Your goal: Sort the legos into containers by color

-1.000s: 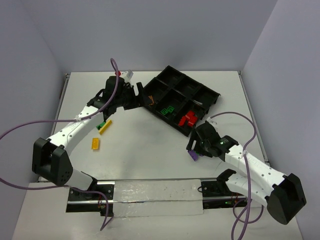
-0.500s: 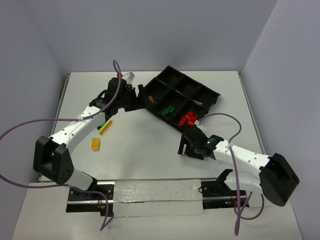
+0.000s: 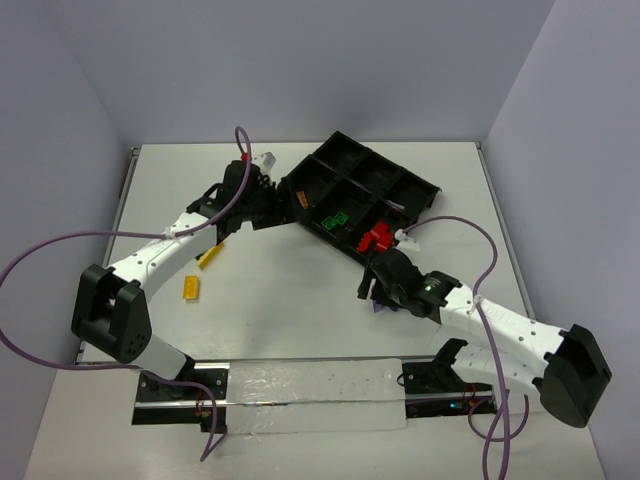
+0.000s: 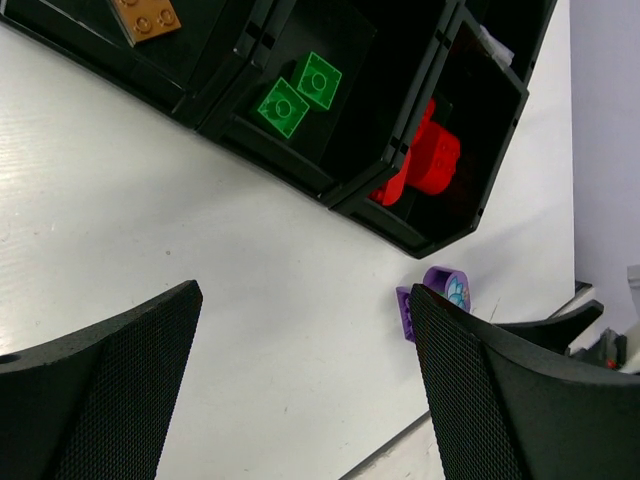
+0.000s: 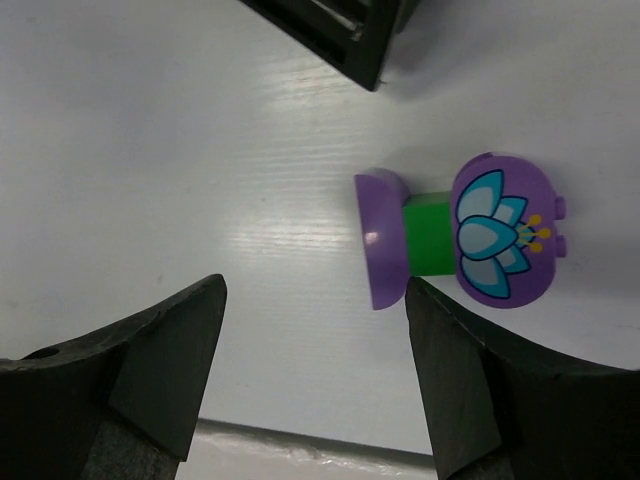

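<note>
Sorting is partly done: the black tray [image 3: 425, 190] already has two green bricks [image 4: 300, 92] in one compartment, red bricks [image 4: 425, 160] in the next and an orange brick [image 4: 145, 15] in a third. Left on the table [image 3: 300, 300] are the purple flower piece [image 5: 470, 240], just off the tray's corner, and two yellow bricks [image 3: 190, 287] well to the left. The right gripper [image 5: 315, 290] hovers by the flower piece, jaws apart, gripping nothing. The left gripper [image 4: 303, 295] stands wide and empty beside the tray.

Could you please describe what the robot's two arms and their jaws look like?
The left arm and right arm have white links between chunky black joints, each trailing a looping purple cable. A small green light glows on the right one. The jaws are black, wedge-shaped, finely textured.
</note>
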You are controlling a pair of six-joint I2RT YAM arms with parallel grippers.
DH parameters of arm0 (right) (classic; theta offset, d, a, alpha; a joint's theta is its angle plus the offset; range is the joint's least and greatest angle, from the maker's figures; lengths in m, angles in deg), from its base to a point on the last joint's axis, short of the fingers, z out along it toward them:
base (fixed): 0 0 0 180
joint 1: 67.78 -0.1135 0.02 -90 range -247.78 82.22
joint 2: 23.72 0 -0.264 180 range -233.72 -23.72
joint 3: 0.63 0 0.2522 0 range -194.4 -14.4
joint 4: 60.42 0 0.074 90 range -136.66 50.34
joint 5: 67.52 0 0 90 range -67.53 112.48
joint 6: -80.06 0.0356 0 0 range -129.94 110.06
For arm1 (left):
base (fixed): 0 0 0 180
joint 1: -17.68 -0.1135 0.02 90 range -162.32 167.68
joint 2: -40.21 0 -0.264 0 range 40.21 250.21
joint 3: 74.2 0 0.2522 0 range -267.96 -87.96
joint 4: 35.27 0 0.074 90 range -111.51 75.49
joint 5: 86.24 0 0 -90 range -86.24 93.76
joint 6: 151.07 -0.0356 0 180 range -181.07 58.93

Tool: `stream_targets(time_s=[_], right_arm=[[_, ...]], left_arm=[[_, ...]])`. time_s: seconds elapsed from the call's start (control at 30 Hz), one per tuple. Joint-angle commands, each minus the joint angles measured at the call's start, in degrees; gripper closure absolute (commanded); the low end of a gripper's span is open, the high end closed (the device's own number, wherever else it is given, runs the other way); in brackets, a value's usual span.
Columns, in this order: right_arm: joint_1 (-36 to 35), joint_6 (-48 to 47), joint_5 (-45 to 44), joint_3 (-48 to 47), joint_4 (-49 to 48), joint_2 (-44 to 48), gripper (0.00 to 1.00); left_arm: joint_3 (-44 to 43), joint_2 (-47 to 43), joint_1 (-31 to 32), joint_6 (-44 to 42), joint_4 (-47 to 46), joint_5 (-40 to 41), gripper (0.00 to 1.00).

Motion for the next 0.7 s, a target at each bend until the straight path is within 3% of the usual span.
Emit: stream_targets(time_s=[0.0, 0.27, 0.43, 0.67], right_arm=[[0.8, 1.0, -9.9, -2.7, 6.6, -1.1, 0.22], [5.9, -5.1, -7.3, -4.3, 5.2, -3.2, 0.18], [7.2, -7.6, -8.0, -6.3, 4.4, -7.4, 0.03], [10.3, -12.5, -0.1, -4.2, -1.5, -9.5, 0.01]], left_arm=[[-0.9, 0.1, 1.0, -1.1, -1.4, -1.2, 0.08], [-0.6, 0.0, 1.9, -0.8, -1.4, -1.3, 0.08], [-0.8, -0.3, 2.5, -0.7, -1.2, -0.9, 0.08], [-0.2, -1.3, 2.9, -0.9, -0.6, -0.1, 0.08]])
